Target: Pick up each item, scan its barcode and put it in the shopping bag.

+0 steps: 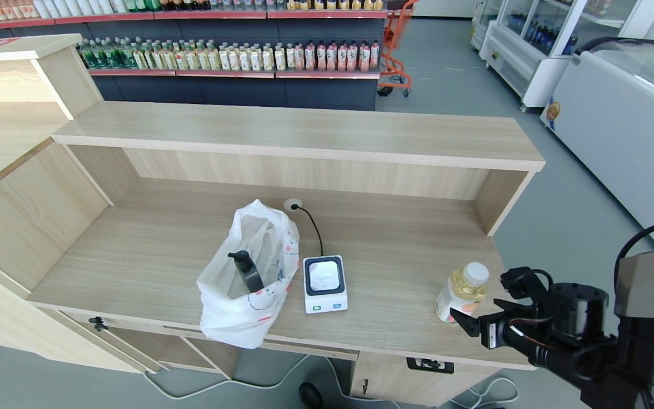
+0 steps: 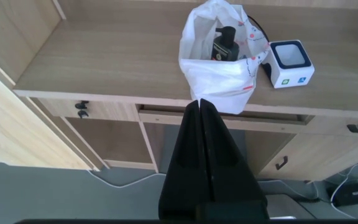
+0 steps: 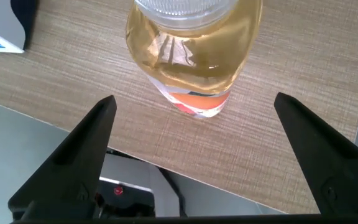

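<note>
The black bottle (image 1: 246, 271) is already in the shopping bag (image 1: 236, 318). The yellow bottle (image 1: 463, 292) stands on the worktop (image 1: 389, 255), probably next. The right pincer (image 3: 196, 102) is spread apart near it. The left pincer (image 2: 201, 106) is pressed together.

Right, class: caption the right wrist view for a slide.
Open right tool faces a clear white-capped bottle of yellow liquid on the pale wooden counter.

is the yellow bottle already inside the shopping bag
No, the yellow bottle stands on the counter right of the scanner, apart from the shopping bag.
</note>
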Tool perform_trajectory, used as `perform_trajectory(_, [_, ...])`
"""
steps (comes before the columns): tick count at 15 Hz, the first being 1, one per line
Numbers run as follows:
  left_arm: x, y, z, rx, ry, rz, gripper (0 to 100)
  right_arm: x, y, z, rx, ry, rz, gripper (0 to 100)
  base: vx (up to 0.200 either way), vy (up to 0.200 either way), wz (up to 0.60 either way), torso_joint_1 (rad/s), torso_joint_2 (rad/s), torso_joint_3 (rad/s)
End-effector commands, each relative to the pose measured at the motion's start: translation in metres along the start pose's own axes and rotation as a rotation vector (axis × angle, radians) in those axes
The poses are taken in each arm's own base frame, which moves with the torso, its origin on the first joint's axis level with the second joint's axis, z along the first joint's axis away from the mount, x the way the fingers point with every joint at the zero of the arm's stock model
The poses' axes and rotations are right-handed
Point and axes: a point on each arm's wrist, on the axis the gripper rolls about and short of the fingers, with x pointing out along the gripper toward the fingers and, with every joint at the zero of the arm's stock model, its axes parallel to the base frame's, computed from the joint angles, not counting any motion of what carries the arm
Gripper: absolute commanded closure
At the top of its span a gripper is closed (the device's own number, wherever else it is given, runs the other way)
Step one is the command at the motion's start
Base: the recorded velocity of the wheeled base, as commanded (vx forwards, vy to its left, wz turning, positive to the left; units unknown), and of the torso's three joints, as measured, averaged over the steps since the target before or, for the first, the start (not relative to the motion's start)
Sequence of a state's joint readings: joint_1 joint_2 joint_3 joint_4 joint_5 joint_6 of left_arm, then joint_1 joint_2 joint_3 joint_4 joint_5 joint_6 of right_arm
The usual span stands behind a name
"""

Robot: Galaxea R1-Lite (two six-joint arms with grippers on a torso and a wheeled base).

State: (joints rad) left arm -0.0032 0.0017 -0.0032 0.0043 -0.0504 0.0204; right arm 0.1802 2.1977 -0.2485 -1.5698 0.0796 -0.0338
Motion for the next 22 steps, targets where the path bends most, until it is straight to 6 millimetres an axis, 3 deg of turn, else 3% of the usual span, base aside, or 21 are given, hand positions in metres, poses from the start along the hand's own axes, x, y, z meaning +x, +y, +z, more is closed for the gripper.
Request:
perform_trajectory(1, [0.000,0.000,0.000,0.000,0.000,0.000,100,0.010,0.004,-0.001,-0.008,-0.007,-0.011,0,0.000,0.000,0.00,0.000,0.00,0.000])
perform_trajectory(22, [0.000,0.000,0.000,0.000,0.000,0.000,100,0.068,0.020,-0.009,-0.146,-0.064,0.026,0,0.000,0.000,0.00,0.000,0.00,0.000])
